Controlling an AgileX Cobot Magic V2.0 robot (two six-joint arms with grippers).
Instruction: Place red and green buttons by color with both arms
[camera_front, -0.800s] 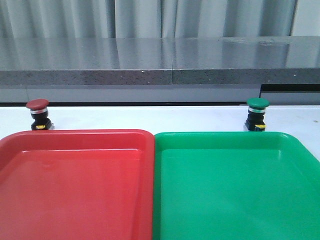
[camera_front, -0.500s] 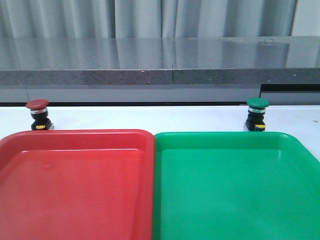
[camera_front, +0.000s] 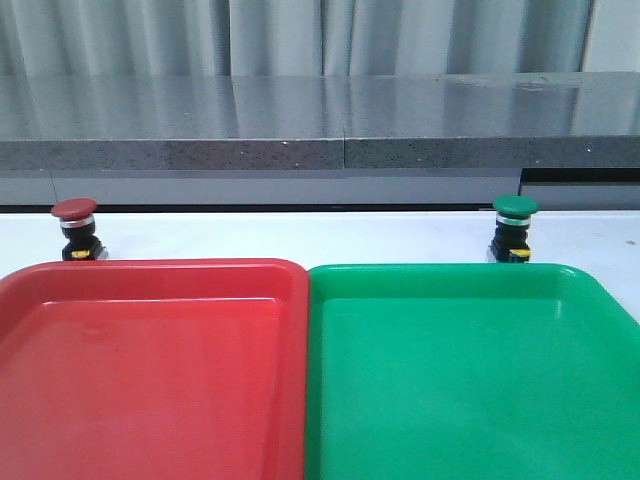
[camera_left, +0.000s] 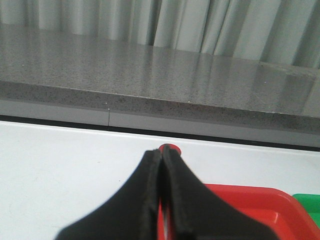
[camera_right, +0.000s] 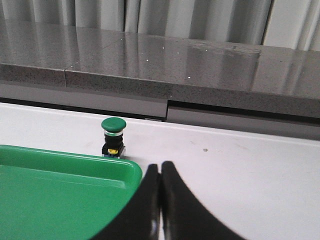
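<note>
The red button (camera_front: 76, 227) stands upright on the white table behind the red tray's far left corner. In the left wrist view only its cap (camera_left: 171, 148) peeks out past the fingertips. The green button (camera_front: 514, 228) stands upright behind the green tray's far right part; it also shows in the right wrist view (camera_right: 113, 136). My left gripper (camera_left: 161, 152) is shut and empty, short of the red button. My right gripper (camera_right: 160, 166) is shut and empty, near the green tray's corner, to the side of the green button. Neither arm shows in the front view.
The red tray (camera_front: 150, 272) and the green tray (camera_front: 450, 272) lie side by side at the front, touching, both with nothing in them. A grey stone ledge (camera_front: 320, 130) runs along the table's far edge, with curtains behind it.
</note>
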